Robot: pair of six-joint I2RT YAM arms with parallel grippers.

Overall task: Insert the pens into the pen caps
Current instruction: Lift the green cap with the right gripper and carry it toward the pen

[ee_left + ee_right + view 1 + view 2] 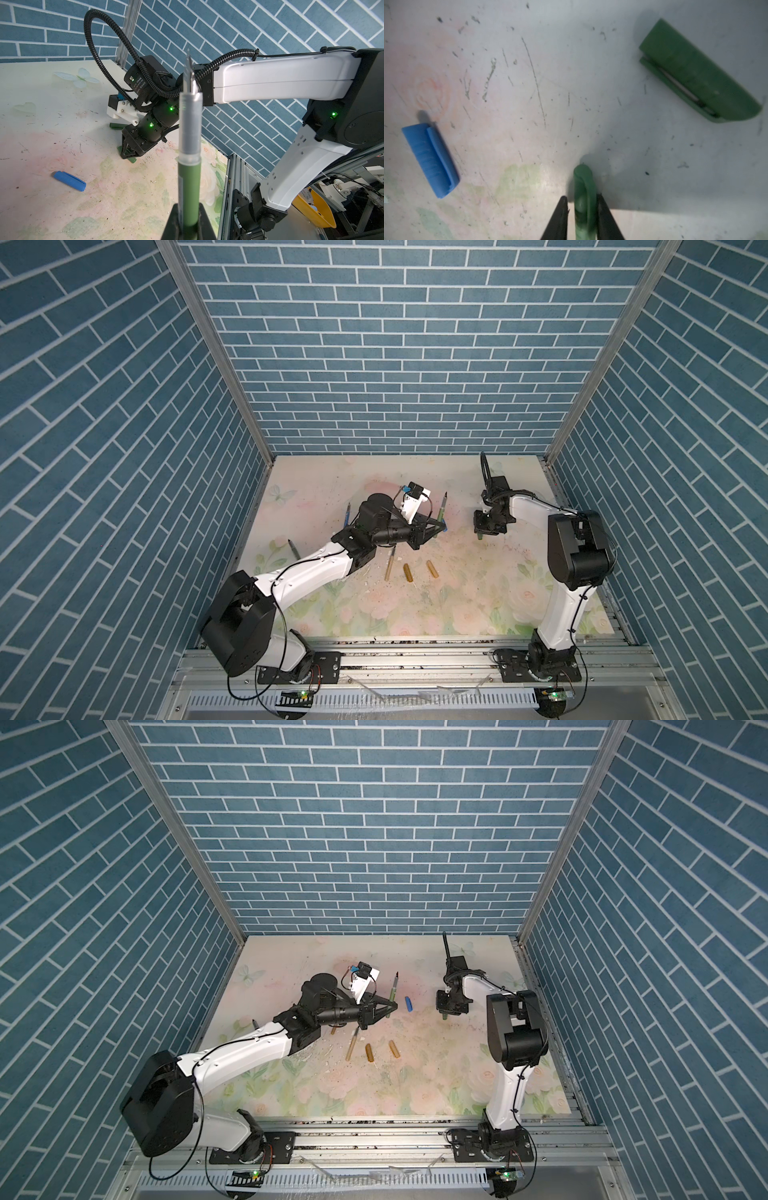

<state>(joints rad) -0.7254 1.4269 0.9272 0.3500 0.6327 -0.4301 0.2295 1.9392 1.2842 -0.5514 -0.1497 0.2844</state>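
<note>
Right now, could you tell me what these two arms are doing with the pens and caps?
The left gripper is shut on a green pen, holding it upright with its tip up. The right gripper is down at the table, its fingers either side of a green cap; whether it actually grips the cap is unclear. A second green cap, a blue cap and two amber caps lie loose on the table. The held pen is not yet capped.
</note>
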